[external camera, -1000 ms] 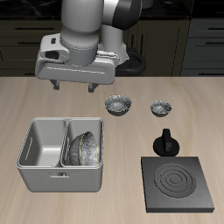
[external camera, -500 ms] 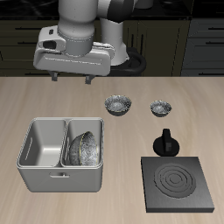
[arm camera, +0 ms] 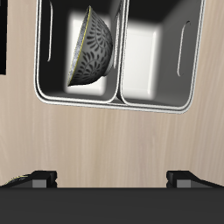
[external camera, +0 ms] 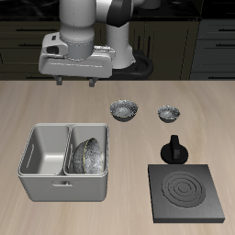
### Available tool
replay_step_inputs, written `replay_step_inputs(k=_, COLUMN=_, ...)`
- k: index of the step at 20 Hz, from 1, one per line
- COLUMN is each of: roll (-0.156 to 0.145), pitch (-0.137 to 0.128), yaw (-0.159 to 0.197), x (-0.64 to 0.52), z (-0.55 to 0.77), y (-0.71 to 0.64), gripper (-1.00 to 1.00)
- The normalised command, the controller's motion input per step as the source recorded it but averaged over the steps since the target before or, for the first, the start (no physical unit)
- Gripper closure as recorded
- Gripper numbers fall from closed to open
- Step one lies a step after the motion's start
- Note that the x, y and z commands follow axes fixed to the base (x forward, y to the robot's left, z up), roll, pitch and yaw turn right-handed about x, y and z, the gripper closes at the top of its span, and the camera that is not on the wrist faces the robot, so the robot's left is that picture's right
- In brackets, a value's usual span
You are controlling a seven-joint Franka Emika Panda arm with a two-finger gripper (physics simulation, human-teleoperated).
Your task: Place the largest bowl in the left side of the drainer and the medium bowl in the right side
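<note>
Nearest the table's front edge sit the black stove plate (external camera: 190, 192) and the drainer (external camera: 41, 181). The largest bowl (external camera: 89, 156) already lies tipped on its side in one of the drainer's two compartments, leaning against the wall; the other compartment holds nothing. Just behind the stove plate stands the stove's small black control knob (external camera: 173, 150). Farther back, the medium bowl (external camera: 124, 110) rests upright on the bare table, with the smallest bowl (external camera: 169, 114) beside it, a clear gap between them.

My gripper (external camera: 75, 81) hangs high behind the drainer, fingers spread wide and holding nothing, well apart from either bowl.

As I judge it, the first placement is done and the medium bowl is next. The two remaining bowls look alike, so I could drop onto the smallest by mistake. The shiny, thin rim may slip from my fingers if I pinch it off-centre. Carrying it over, I might knock the leaning bowl or catch the divider.
</note>
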Motion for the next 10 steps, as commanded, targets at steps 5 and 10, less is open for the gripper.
replay_step_inputs(k=5, roll=0.048, pitch=-0.022, yaw=0.048, x=-0.63, z=-0.31, y=0.00, gripper=-1.00)
replay_step_inputs(k=10, roll=0.021, pitch=-0.026, yaw=-0.011, x=-0.54, z=-0.27, y=0.07, gripper=-1.00)
